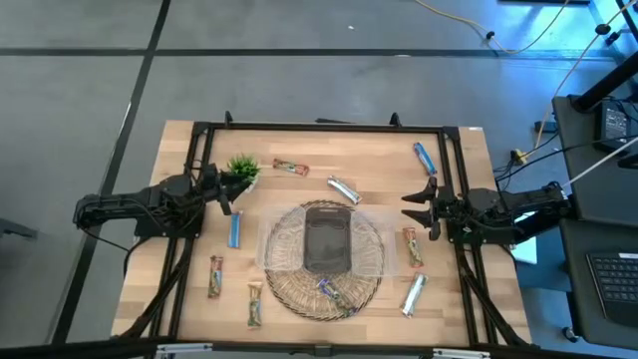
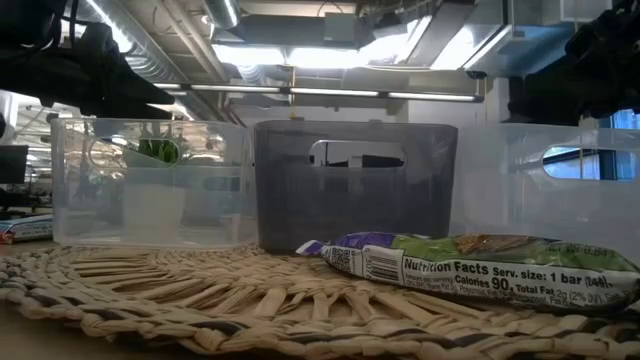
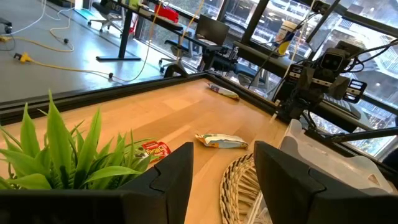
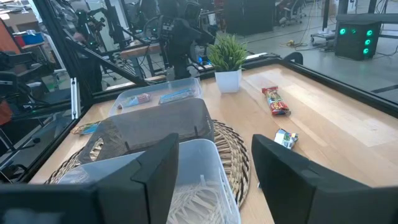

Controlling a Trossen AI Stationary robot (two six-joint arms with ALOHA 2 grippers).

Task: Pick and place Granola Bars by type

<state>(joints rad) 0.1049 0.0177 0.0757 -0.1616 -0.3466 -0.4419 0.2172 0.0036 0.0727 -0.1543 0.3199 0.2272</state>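
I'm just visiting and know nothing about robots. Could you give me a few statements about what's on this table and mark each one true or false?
1. Both grippers are holding bars. False: the left gripper and right gripper are open and empty.
2. A small green plant stands near the left gripper. True.
3. The woven mat is bare. False: a dark bin stands on it and a purple-wrapped bar lies on it.
4. A blue bar lies on the table beside the mat, on the left arm's side. True.
5. All bars are already in bins. False: several lie scattered on the wooden table.
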